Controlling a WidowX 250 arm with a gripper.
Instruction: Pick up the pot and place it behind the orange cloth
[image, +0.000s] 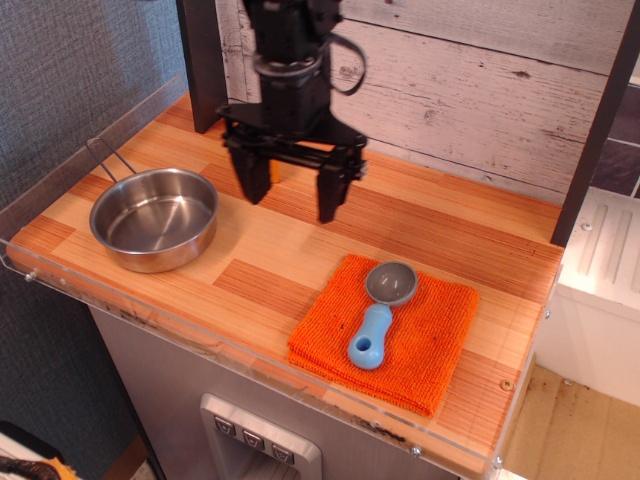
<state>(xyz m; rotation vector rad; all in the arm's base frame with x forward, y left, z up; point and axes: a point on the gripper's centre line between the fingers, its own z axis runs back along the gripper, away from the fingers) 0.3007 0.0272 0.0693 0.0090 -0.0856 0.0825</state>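
Observation:
The pot (155, 218) is a shallow shiny steel pan at the left of the wooden table, with its thin wire handle pointing back-left. The orange cloth (385, 331) lies flat near the front right. My gripper (291, 193) hangs open and empty above the table's middle back, to the right of the pot and behind-left of the cloth. Its two dark fingers (253, 176) point down, apart from both things.
A blue-handled grey scoop (380, 313) lies on the cloth. A yellow-orange wedge (275, 168) is mostly hidden behind the gripper. A clear rim runs along the table's left and front edges (90, 130). A plank wall (480, 90) stands behind, with dark posts either side.

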